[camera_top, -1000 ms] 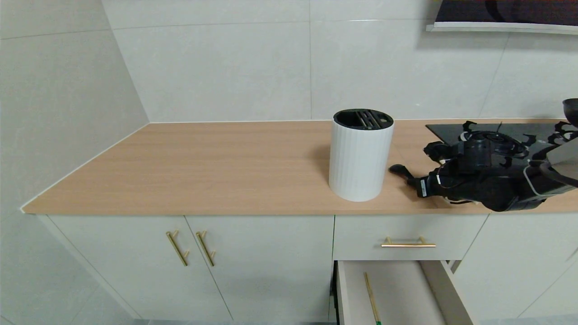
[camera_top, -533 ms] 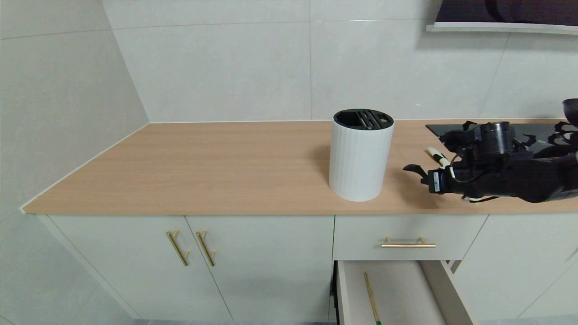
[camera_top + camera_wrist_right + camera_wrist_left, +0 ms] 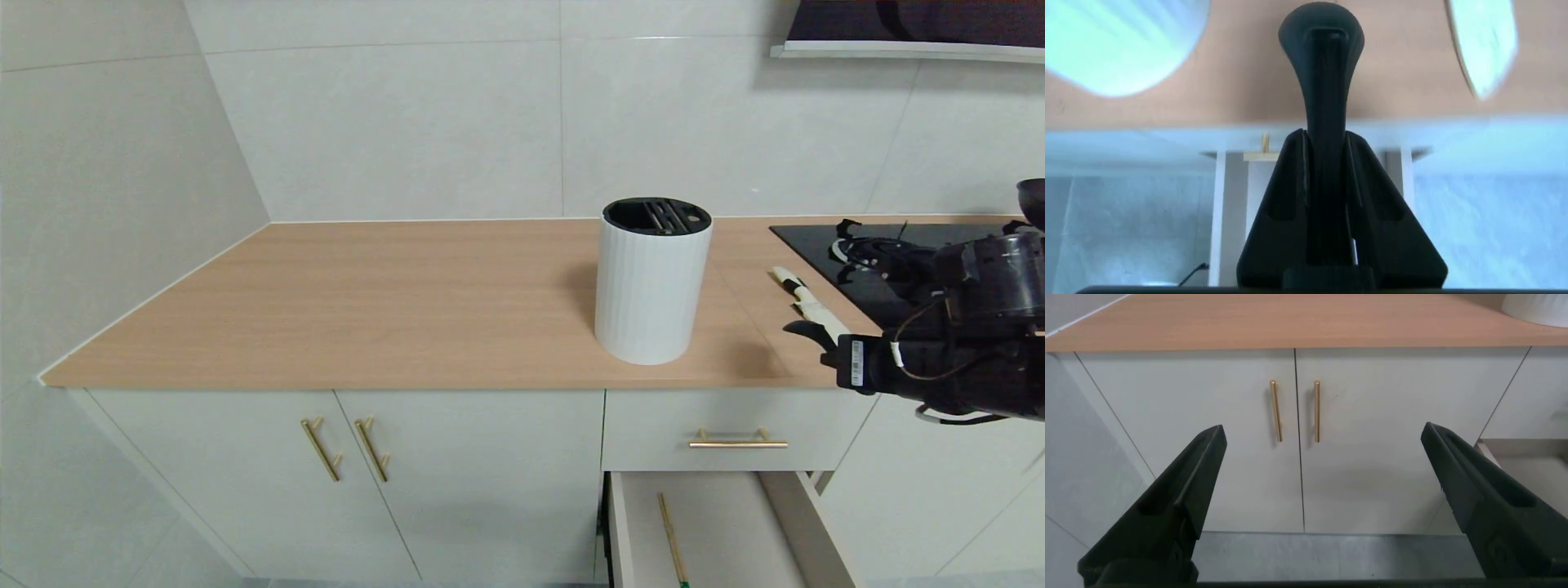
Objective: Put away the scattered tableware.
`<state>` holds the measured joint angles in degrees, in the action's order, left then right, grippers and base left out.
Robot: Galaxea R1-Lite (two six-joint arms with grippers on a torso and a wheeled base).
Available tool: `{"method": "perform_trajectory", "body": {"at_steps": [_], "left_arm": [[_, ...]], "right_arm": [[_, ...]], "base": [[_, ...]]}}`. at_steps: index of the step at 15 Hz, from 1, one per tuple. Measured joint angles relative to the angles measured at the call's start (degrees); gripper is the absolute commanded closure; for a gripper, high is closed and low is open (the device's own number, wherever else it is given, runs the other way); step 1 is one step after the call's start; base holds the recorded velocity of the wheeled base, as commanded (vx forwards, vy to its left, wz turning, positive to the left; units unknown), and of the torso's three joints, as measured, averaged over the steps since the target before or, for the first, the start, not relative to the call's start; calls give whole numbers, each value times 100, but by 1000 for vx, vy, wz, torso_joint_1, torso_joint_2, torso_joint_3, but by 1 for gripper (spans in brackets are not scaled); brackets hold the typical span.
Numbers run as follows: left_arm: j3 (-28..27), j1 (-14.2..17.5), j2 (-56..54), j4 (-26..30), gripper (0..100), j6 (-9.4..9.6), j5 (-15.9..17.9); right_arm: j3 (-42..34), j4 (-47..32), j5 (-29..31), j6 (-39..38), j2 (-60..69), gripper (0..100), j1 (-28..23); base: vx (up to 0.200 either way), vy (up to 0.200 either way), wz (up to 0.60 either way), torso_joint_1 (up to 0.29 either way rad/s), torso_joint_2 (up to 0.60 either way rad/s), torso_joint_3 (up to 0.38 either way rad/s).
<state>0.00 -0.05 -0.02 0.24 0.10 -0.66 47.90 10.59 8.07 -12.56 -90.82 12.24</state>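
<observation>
My right gripper (image 3: 1321,41) is closed on a black utensil, and my left gripper (image 3: 1323,439) gapes wide. Just beyond the right tips a white utensil (image 3: 804,300), perhaps a knife, lies unstowed on the counter (image 3: 408,302). Below them, one chopstick (image 3: 673,539) already sits in the open drawer (image 3: 790,514).

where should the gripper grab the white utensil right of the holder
Probably mid-length on the white utensil, coming down from above and closing across its narrow width. It lies flat on the countertop, long and slim, so a side approach has little to catch. Its near end is hidden behind the right gripper.
</observation>
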Motion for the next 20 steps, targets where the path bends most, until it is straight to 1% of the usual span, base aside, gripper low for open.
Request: {"method": "perform_trajectory", "body": {"at_steps": [3, 6, 11, 17, 20], "left_arm": [[0, 0, 0, 0, 0, 0, -2], [0, 0, 0, 0, 0, -2, -2], [0, 5, 0, 0, 0, -2, 0], [0, 0, 0, 2, 0, -2, -2], [0, 2, 0, 2, 0, 0, 0]], "right_arm": [[-484, 27, 41, -17, 413, 100, 73], [-730, 32, 40, -16, 553, 100, 137], [-855, 35, 38, -5, 505, 100, 145], [-1069, 513, 41, 24, 304, 100, 179], [-1137, 536, 44, 27, 245, 100, 223]], "base": [[0, 0, 0, 0, 0, 0], [0, 0, 0, 0, 0, 0], [0, 0, 0, 0, 0, 0], [0, 0, 0, 0, 0, 0], [0, 0, 0, -150, 341, 193]]}}
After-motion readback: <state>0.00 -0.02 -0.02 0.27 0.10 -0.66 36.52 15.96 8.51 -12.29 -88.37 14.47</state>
